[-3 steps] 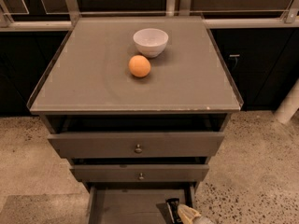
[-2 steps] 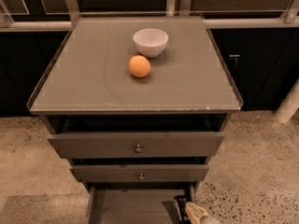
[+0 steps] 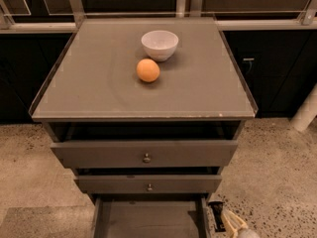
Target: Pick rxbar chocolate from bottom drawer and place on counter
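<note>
Right at the bottom edge, on the right, is the cream and black tool [image 3: 226,221] of the robot arm. It is low down, just beside the right wall of the drawer, over the speckled stone floor [image 3: 277,172]. A small flat black piece [image 3: 217,215] stands up at the tip of the tool. I think this may be the black chocolate snack bar, but I cannot be sure. The tool is shut and may be holding something.

Next to the tool is the low, narrow grey bottom drawer [image 3: 148,221]. It is pulled open. The part of its plain floor that shows has nothing on it, and I see no snack bar lying in there.

Above it are two more grey drawers, the middle drawer [image 3: 114,183] and the top drawer [image 3: 99,153]. Each has a small round knob and each is pulled out a little.

Further back and higher up is the big flat shiny grey table [image 3: 89,88] with a thin raised rim. A round orange fruit [image 3: 148,70] sits near the middle. A white round bowl [image 3: 159,44] sits just behind it, very close. No black bar is on the table.

So the drawer is open, and the bar seems to be out of it. If the tool does have the bar, the lift up to the table is left, then setting it down on a bare spot away from the fruit and the bowl.
</note>
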{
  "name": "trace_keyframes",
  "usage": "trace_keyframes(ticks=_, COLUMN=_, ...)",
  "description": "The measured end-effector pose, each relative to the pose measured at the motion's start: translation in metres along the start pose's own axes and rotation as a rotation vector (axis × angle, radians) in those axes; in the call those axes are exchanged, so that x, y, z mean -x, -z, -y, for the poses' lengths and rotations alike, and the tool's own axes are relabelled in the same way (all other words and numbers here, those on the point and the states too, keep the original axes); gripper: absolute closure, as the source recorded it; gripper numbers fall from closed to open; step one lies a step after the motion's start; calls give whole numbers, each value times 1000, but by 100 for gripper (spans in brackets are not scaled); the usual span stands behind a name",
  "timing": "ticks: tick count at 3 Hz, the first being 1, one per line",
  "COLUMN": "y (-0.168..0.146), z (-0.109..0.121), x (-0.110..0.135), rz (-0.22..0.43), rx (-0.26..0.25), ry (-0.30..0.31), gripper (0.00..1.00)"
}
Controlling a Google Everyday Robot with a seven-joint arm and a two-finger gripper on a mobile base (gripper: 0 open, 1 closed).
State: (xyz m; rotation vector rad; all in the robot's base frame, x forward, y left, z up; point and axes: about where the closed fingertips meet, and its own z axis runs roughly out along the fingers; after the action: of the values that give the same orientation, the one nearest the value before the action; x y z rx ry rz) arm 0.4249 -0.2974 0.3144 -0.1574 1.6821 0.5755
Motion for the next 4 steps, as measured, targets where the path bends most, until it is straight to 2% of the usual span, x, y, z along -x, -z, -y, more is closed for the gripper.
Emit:
trace_keyframes(ticks=1, y=22, z=19, x=41, rz=38, rx=2, ry=18, gripper=100)
trace_keyframes(ticks=2, y=22, z=19, x=41, rz=38, rx=2, ry=18, gripper=100)
trace_keyframes(ticks=3, y=22, z=9, x=58, rz=42, rx=17, ry=47, gripper=100)
trace_keyframes(ticks=4, y=27, z=-15, x=116, rz=86, rx=41, ry=163, gripper=100)
